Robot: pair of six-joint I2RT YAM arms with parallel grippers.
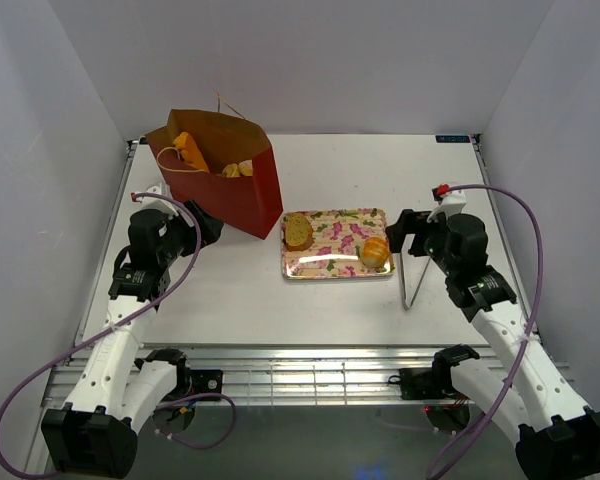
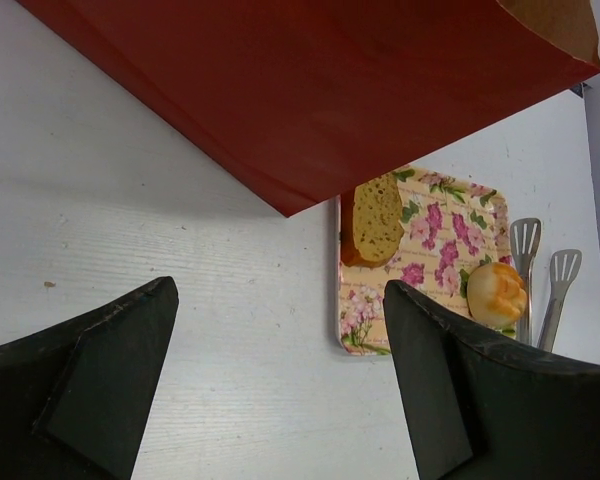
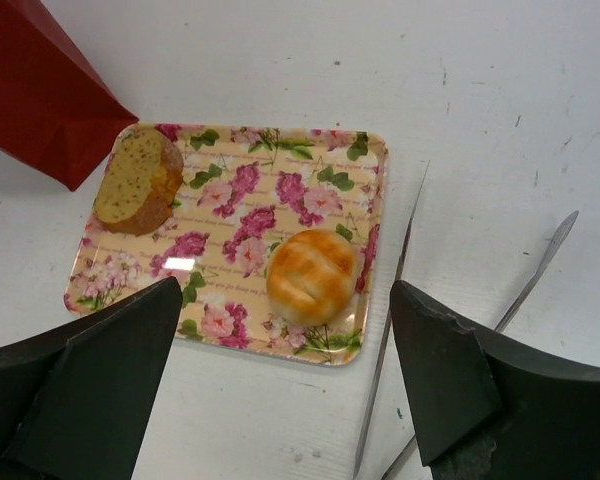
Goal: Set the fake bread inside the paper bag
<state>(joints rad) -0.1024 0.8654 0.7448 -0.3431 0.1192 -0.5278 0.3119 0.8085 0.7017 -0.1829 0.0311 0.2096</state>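
Left gripper [image 2: 280, 290]: spread wide, empty, near dark red paper bag [image 2: 310, 90]. Right gripper [image 3: 288, 290]: spread wide, empty, above glossy golden round roll [image 3: 313, 277].

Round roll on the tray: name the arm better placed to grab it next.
Right. The right fingers hang open near the roll; the left fingers sit farther off, by the paper bag.

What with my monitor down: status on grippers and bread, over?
Left gripper, right gripper open, empty. Toast slice and roll on tray; other bread in paper bag. Tongs right of tray, nothing blocking.
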